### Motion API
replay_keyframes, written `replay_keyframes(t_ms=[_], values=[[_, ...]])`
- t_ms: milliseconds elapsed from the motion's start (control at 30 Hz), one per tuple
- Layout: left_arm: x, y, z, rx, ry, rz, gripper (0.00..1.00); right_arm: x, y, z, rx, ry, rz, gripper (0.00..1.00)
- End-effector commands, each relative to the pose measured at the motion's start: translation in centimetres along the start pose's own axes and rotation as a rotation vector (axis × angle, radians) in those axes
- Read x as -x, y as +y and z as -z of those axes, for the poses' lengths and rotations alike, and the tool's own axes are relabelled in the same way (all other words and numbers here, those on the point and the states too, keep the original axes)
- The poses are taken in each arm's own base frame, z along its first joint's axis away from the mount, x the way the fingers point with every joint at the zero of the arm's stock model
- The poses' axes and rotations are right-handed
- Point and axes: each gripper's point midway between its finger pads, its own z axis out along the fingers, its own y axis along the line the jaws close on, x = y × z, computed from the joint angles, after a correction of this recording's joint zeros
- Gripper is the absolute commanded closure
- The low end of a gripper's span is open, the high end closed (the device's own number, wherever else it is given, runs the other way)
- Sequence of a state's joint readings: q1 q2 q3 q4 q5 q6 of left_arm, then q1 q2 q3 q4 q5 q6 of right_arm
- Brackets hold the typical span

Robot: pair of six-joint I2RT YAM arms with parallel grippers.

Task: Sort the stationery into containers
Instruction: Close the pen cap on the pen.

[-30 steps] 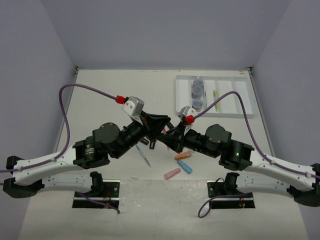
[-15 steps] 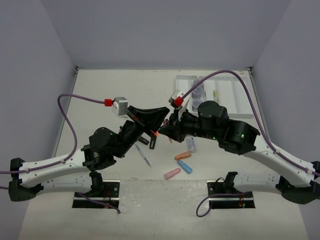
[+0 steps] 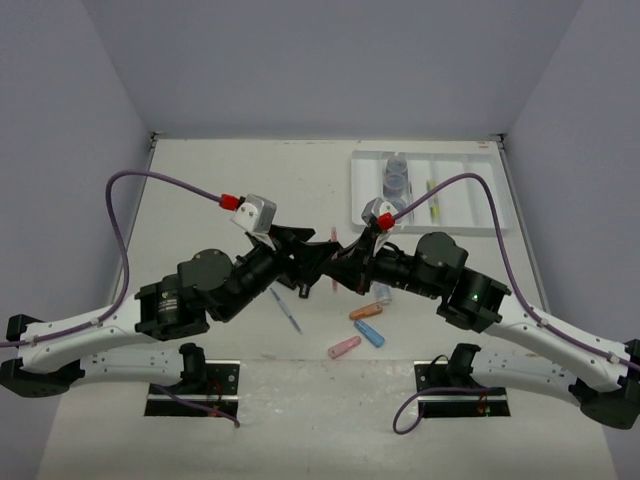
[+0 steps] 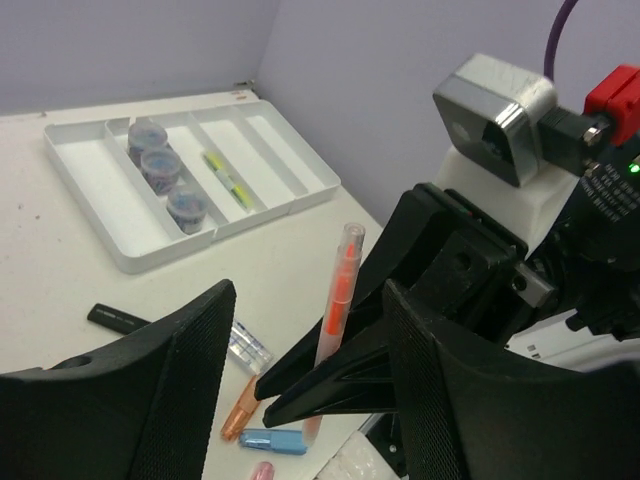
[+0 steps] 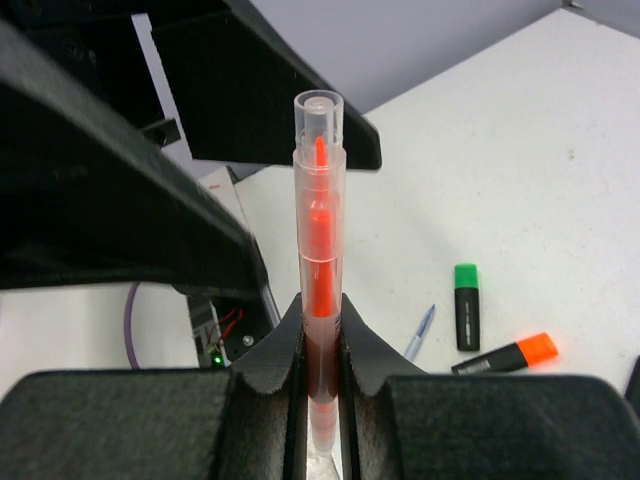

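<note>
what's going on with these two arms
The right gripper is shut on a clear orange pen, holding it upright above the table. The left gripper is open right beside it, gripping nothing. The white tray holds three jars and a yellow-green pen; highlighters, capsule pieces and a blue pen lie loose on the table.

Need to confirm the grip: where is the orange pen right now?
The orange pen stands upright in the shut right gripper, held above mid-table, just in front of the open left gripper.

Two white-and-black arms (image 3: 92, 336), purple cables (image 3: 124, 232), red connectors (image 3: 229, 201), grey wrist cameras (image 3: 257, 213).
</note>
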State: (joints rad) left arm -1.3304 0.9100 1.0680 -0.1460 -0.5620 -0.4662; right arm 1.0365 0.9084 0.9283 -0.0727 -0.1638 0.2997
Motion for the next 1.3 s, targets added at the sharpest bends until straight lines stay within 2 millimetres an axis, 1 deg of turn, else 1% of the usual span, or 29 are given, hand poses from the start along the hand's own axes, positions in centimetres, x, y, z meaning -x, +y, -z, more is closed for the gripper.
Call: replay_keyframes(t_ms=[0, 167, 200, 233, 300, 333, 367, 500, 600, 667, 700, 733, 767, 867, 933, 1067, 1100, 1167, 1200, 1267], values=[[4.3, -0.7, 0.8, -0.005, -0.079, -0.024, 0.36, 2.1, 1.5, 0.0, 0.06, -0.085, -0.007, 1.0], [5.8, -1.1, 0.8, -0.009, -0.111, -0.035, 0.37, 1.5, 1.3, -0.2, 0.058, -0.068, -0.014, 1.0], [6.1, -1.2, 0.8, -0.011, -0.12, -0.038, 0.39, 1.3, 1.5, -0.3, 0.066, -0.057, -0.016, 1.0], [6.5, -1.3, 0.8, -0.02, -0.131, -0.037, 0.45, 1.2, 1.5, -0.3, 0.068, -0.053, -0.015, 1.0], [6.7, -1.4, 0.8, -0.022, -0.139, -0.041, 0.5, 1.3, 1.8, -0.3, 0.077, -0.05, -0.014, 1.0], [6.7, -1.4, 0.7, -0.019, -0.139, -0.046, 0.53, 1.4, 2.0, -0.2, 0.084, -0.05, -0.011, 1.0], [6.6, -1.4, 0.5, -0.016, -0.135, -0.053, 0.54, 1.5, 2.2, -0.2, 0.092, -0.05, -0.008, 1.0], [5.8, -1.6, -0.2, -0.012, -0.12, -0.08, 0.54, 1.8, 2.8, -0.2, 0.112, -0.054, 0.002, 1.0], [5.7, -2.0, -0.4, -0.032, -0.124, -0.084, 0.55, 1.3, 3.0, -0.2, 0.115, -0.027, 0.003, 1.0], [5.5, -2.1, -0.5, -0.037, -0.119, -0.089, 0.59, 1.2, 3.0, -0.3, 0.115, -0.022, 0.003, 1.0], [5.3, -2.1, -0.6, -0.041, -0.114, -0.09, 0.63, 1.2, 3.0, -0.3, 0.114, -0.022, 0.004, 1.0], [5.0, -2.3, -0.7, -0.047, -0.108, -0.092, 0.69, 1.2, 3.0, -0.3, 0.111, -0.024, 0.003, 1.0], [4.7, -2.3, -0.7, -0.05, -0.102, -0.093, 0.72, 1.3, 2.9, -0.2, 0.107, -0.027, 0.002, 1.0], [3.8, -2.6, -0.8, -0.076, -0.079, -0.083, 0.89, 1.8, 2.5, -0.2, 0.078, -0.046, -0.005, 1.0], [2.9, -2.7, -0.7, -0.092, -0.059, -0.076, 0.94, 2.4, 2.1, 0.0, 0.049, -0.071, -0.012, 1.0], [1.1, -2.7, -0.7, -0.117, -0.023, -0.06, 0.99, 3.8, 1.6, 0.4, 0.006, -0.115, -0.017, 1.0], [0.3, -2.7, -0.8, -0.12, -0.009, -0.056, 1.0, 4.4, 1.7, 0.5, 0.005, -0.127, -0.016, 1.0], [-0.7, -2.8, -0.9, -0.132, 0.014, -0.049, 1.0, 5.0, 1.7, 0.6, -0.003, -0.137, -0.014, 1.0], [-1.2, -2.9, -1.0, -0.139, 0.026, -0.053, 1.0, 4.9, 1.7, 0.5, -0.004, -0.135, -0.011, 1.0], [-2.6, -3.1, -1.2, -0.157, 0.057, -0.043, 1.0, 5.8, 1.8, 0.7, -0.011, -0.148, -0.008, 1.0]])
